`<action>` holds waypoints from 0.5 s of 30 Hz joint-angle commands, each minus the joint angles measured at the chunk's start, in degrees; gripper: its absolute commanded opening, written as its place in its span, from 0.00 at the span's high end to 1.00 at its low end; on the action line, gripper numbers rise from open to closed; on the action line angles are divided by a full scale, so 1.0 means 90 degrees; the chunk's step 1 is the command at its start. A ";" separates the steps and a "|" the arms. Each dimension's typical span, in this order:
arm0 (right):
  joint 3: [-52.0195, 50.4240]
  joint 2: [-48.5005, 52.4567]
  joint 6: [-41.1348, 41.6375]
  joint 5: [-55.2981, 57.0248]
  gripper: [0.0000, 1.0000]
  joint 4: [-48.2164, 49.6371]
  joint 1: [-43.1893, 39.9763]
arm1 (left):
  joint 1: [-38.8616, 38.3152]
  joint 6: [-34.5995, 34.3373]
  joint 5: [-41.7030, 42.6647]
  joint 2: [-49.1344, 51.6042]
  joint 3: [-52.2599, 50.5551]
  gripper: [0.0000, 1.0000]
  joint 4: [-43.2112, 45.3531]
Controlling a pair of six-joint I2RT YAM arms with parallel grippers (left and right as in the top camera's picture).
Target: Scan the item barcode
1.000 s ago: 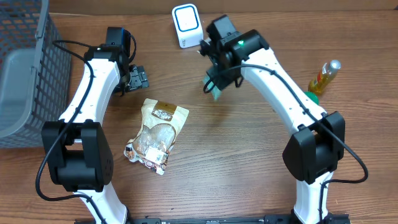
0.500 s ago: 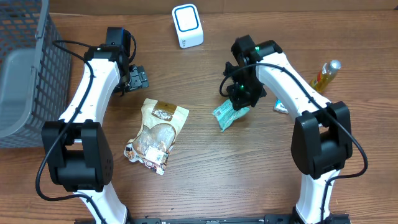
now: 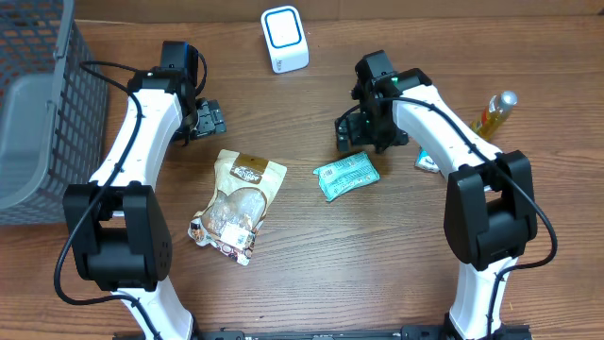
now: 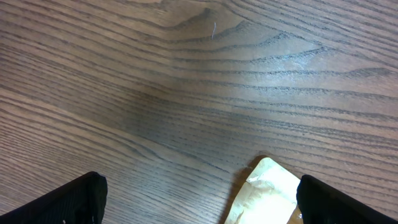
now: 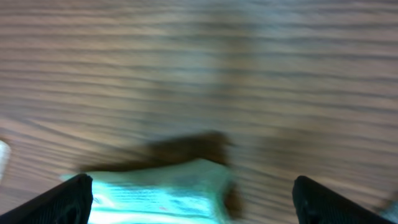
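From above we see a wooden table (image 3: 311, 274) with 2 white-and-black robot arms, 1 reaching in from each side.

The right gripper (image 3: 355, 139) hovers right of centre with its jaws spread wide and nothing between them. A teal packet (image 3: 345, 177), the item to be scanned, lies flat on the wood just in front of that gripper, tilted slightly, with pale print on its upper face. In the blurred right wrist view we see the 2 black fingertips (image 5: 62, 200) at the far lower corners of the picture, with one edge of the teal packet (image 5: 161, 185) on the table between and below them, not pinched.

The white scanner box (image 3: 284, 39), with a blue-ringed face, stands at the far edge of the table, well apart from the packet.

The left gripper (image 3: 209, 119) rests on the left side, also spread wide and holding nothing. Its wrist view shows bare wood grain and a corner of a tan snack bag (image 4: 264, 194). From above, this snack bag (image 3: 236, 205) lies left of centre, near the left gripper.

A grey wire basket (image 3: 42, 85) sits at the far left. A small yellow bottle (image 3: 493, 115) stands at the far right.
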 commanded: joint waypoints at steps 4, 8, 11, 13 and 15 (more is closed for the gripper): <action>-0.0022 -0.0022 0.0610 -0.1469 0.15 0.0440 0.0452 | -0.0015 0.0022 -0.0104 0.0019 0.0070 0.01 0.0010; -0.0027 -0.0010 0.0903 -0.1498 0.94 0.0653 0.0714 | -0.0015 0.0022 -0.0104 0.0019 0.0070 0.00 0.0010; -0.0029 0.0010 0.1290 -0.1185 0.94 0.0794 0.0950 | -0.0015 0.0022 -0.0107 0.0019 0.0070 0.00 0.0010; -0.0039 0.0012 0.1511 -0.0629 0.94 0.0889 0.1117 | -0.0015 0.0022 -0.0104 0.0019 0.0070 0.01 0.0010; -0.0046 0.0012 0.1617 0.0015 0.94 0.0991 0.1265 | -0.0015 0.0022 -0.0104 0.0019 0.0070 0.00 0.0010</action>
